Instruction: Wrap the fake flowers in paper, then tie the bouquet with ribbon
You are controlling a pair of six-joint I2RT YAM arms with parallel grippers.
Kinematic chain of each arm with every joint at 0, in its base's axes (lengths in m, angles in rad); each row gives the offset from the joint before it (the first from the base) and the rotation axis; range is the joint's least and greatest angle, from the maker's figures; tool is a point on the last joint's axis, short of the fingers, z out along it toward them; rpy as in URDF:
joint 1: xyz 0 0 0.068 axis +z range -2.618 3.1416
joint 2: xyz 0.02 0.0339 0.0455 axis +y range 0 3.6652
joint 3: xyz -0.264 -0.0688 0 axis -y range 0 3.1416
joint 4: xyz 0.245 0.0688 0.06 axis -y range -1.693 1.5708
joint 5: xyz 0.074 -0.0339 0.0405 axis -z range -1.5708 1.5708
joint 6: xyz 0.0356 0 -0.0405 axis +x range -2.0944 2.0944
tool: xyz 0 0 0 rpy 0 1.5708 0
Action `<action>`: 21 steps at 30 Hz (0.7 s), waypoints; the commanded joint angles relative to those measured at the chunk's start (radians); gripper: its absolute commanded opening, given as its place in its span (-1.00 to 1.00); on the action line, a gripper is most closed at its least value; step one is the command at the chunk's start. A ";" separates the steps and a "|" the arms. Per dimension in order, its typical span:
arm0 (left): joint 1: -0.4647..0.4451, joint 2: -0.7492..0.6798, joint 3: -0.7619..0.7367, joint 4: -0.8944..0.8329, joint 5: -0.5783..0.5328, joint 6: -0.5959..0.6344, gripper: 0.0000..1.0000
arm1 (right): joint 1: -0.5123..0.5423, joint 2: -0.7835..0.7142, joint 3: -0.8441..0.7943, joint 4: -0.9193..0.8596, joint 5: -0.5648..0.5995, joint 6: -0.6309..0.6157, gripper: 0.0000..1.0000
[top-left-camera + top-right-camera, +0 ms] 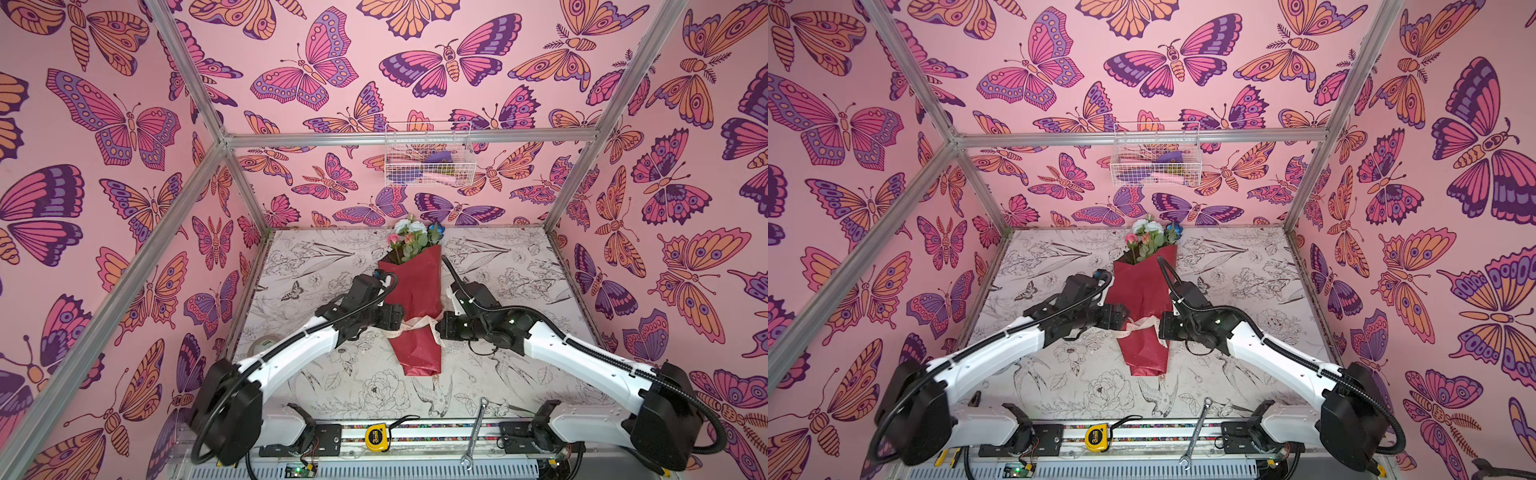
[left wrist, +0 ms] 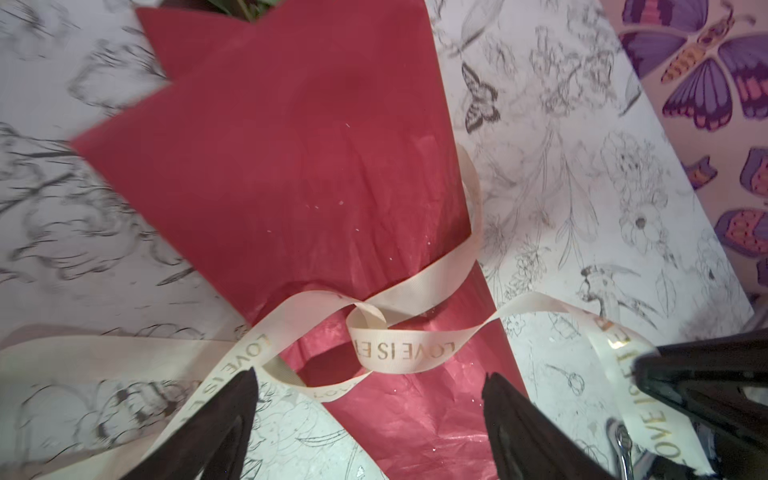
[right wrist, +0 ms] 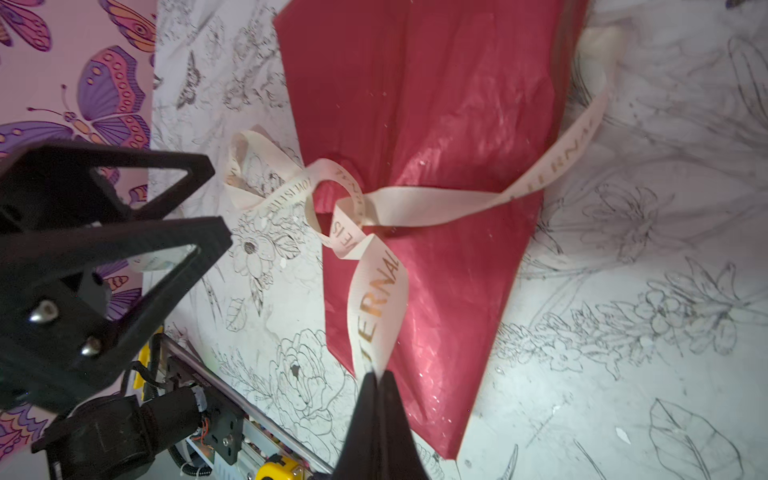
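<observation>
The bouquet of fake flowers (image 1: 415,291) (image 1: 1142,291) lies mid-table in glossy dark red paper, its pink, white and blue heads (image 1: 409,237) towards the back wall. A cream lettered ribbon (image 2: 403,349) (image 3: 378,299) crosses the narrow waist of the wrap in a loose, half-tied loop. My left gripper (image 2: 370,376) (image 1: 399,320) hovers at the wrap's left side, open, with nothing between its fingers; one ribbon strand runs past one fingertip (image 2: 249,374). My right gripper (image 3: 378,374) (image 1: 438,328) sits at the wrap's right side, shut on one ribbon end.
A white wire basket (image 1: 428,153) hangs on the back wall. A yellow tape measure (image 1: 377,436) and a wrench (image 1: 473,432) lie on the front rail. A tape roll (image 1: 262,345) sits behind the left arm. Butterfly-papered walls enclose the table on three sides.
</observation>
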 commanded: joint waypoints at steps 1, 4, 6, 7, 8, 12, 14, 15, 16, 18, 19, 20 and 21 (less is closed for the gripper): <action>0.009 0.091 0.076 -0.079 0.136 0.093 0.71 | 0.008 -0.011 -0.015 -0.057 0.004 0.032 -1.00; 0.011 0.166 0.142 -0.116 0.169 0.148 0.69 | 0.013 -0.001 -0.022 -0.094 0.003 0.033 -1.00; 0.012 0.213 0.177 -0.143 0.167 0.188 0.66 | 0.015 0.005 -0.027 -0.107 0.005 0.033 -1.00; 0.013 0.229 0.187 -0.158 0.155 0.206 0.65 | 0.015 0.009 -0.030 -0.109 0.006 0.033 -1.00; 0.016 0.251 0.202 -0.174 0.143 0.225 0.64 | 0.015 0.012 -0.032 -0.109 0.006 0.033 -1.00; 0.030 0.316 0.237 -0.217 0.128 0.288 0.61 | 0.015 0.033 -0.032 -0.094 -0.013 0.033 -1.00; 0.029 0.342 0.253 -0.226 0.159 0.334 0.58 | 0.015 0.045 -0.031 -0.094 -0.026 0.033 -1.00; 0.029 0.350 0.258 -0.226 0.174 0.350 0.54 | 0.015 0.050 -0.031 -0.095 -0.032 0.033 -1.00; 0.030 0.358 0.264 -0.226 0.188 0.364 0.50 | 0.016 0.058 -0.032 -0.097 -0.037 0.033 -1.00; 0.029 0.374 0.273 -0.226 0.203 0.390 0.44 | 0.017 0.067 -0.033 -0.103 -0.043 0.035 -1.00; 0.029 0.381 0.277 -0.226 0.210 0.403 0.43 | 0.018 0.070 -0.034 -0.105 -0.045 0.036 -1.00; 0.029 0.386 0.278 -0.226 0.222 0.415 0.43 | 0.019 0.072 -0.035 -0.108 -0.047 0.036 -1.00; 0.029 0.391 0.278 -0.226 0.230 0.423 0.43 | 0.019 0.073 -0.038 -0.106 -0.047 0.038 -1.00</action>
